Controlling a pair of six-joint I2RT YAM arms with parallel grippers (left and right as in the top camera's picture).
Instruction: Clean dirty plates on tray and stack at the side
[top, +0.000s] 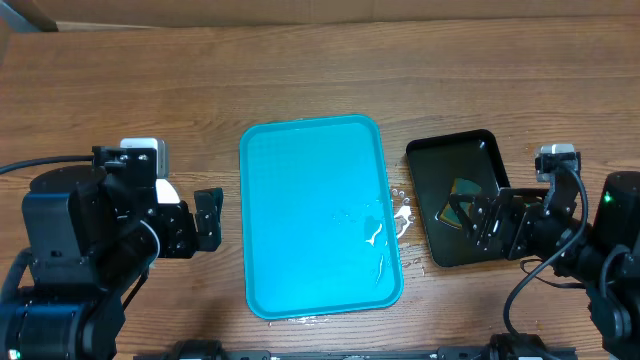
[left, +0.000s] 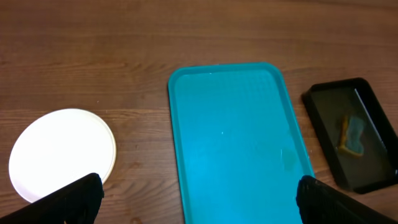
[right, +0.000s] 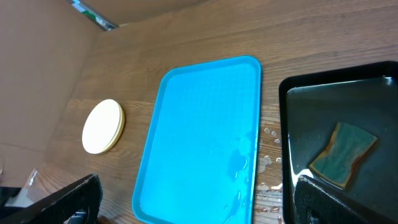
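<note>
The overhead camera looks straight down on the brown wooden table (top: 300, 70). Both wrist views slant in from opposite sides, sharing the turquoise rectangular plastic tray (left: 230, 137).

Large turquoise rectangular plastic tray (top: 320, 215) at the middle of the brown wooden table (top: 300, 70). Left of it, apart, on the wood: stack of round white plates (left: 62, 152). Right of it, just beside: small glossy black plastic tray (top: 450, 165), with a green-yellow sponge (right: 343, 154) lying in it. Clear water droplets (top: 402, 215) on the table between the two trays.
</note>
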